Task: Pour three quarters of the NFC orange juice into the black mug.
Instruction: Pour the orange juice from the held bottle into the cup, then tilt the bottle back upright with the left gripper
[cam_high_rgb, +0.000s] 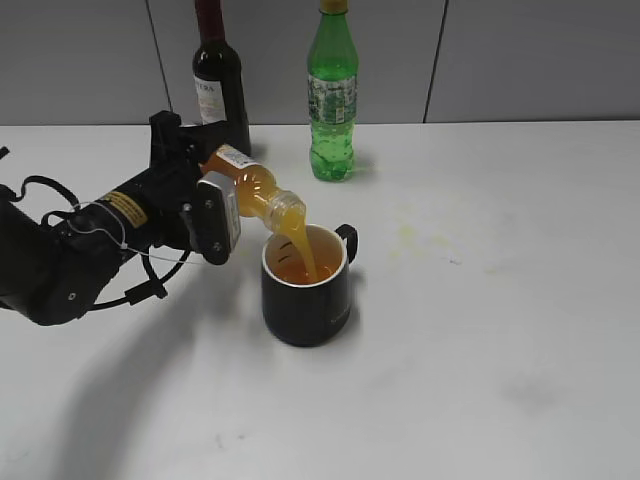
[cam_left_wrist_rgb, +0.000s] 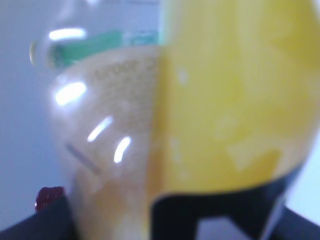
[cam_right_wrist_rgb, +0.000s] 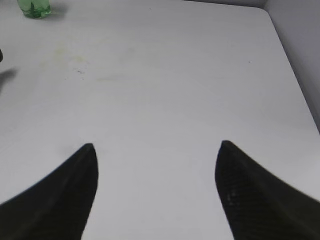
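My left gripper (cam_high_rgb: 205, 205) is shut on the NFC orange juice bottle (cam_high_rgb: 250, 188), tipped with its open neck down to the right over the black mug (cam_high_rgb: 305, 285). A stream of orange juice (cam_high_rgb: 303, 250) runs from the neck into the mug, which holds orange liquid. The mug stands on the white table with its handle to the back right. In the left wrist view the bottle (cam_left_wrist_rgb: 200, 110) fills the frame, blurred, with juice in its right part and the gripper's black parts at the bottom. My right gripper (cam_right_wrist_rgb: 157, 150) is open and empty above bare table; it does not show in the exterior view.
A tall dark wine bottle (cam_high_rgb: 220, 75) and a green soda bottle (cam_high_rgb: 332, 95) stand at the back by the grey wall. The green bottle's base also shows in the right wrist view (cam_right_wrist_rgb: 34, 7). Faint yellowish stains (cam_high_rgb: 410, 235) mark the table right of the mug.
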